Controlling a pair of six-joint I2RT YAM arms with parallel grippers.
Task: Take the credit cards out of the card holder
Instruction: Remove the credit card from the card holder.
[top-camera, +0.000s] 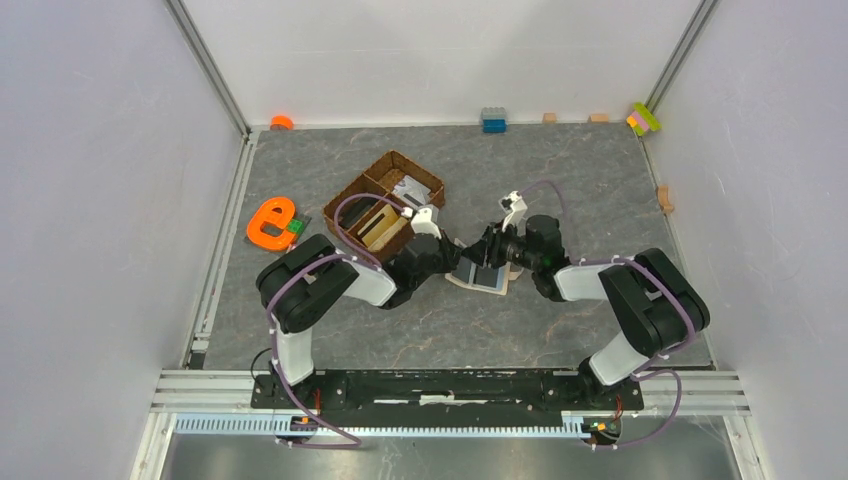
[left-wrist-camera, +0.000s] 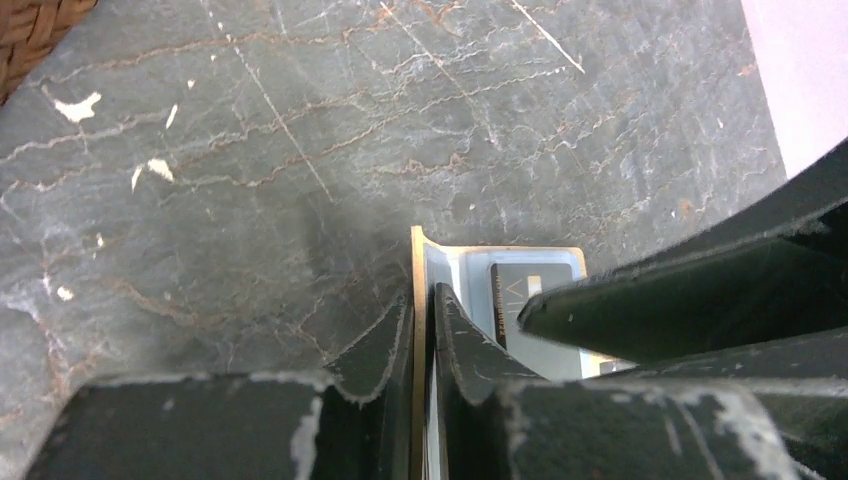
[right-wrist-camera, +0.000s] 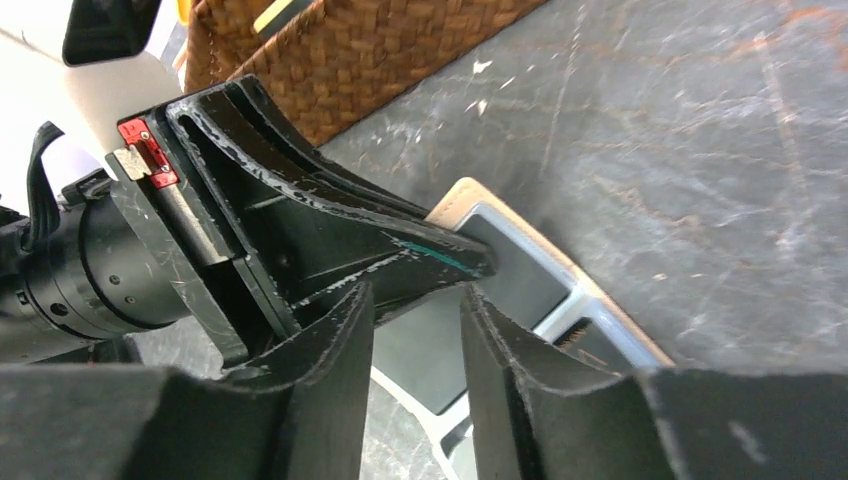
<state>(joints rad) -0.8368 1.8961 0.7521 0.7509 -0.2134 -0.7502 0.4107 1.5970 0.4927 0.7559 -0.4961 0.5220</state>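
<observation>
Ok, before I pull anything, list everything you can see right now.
card holder: one, beige, open at table centre
credit card: two visible, dark, in a clear sleeve; others cannot be seen
wicker basket: one, brown, behind the left arm
letter toy: one, orange, left of basket
small blocks: several, blue, tan, mixed colours, along back and right edges
table: one, grey marbled
left tool: black, shut on the card holder's edge
right tool: black, open over the sleeves

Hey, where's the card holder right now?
In the top view, the small beige-tan folding card holder lies mid-table between the left hand and right hand, just right of the brown wicker basket.
</observation>
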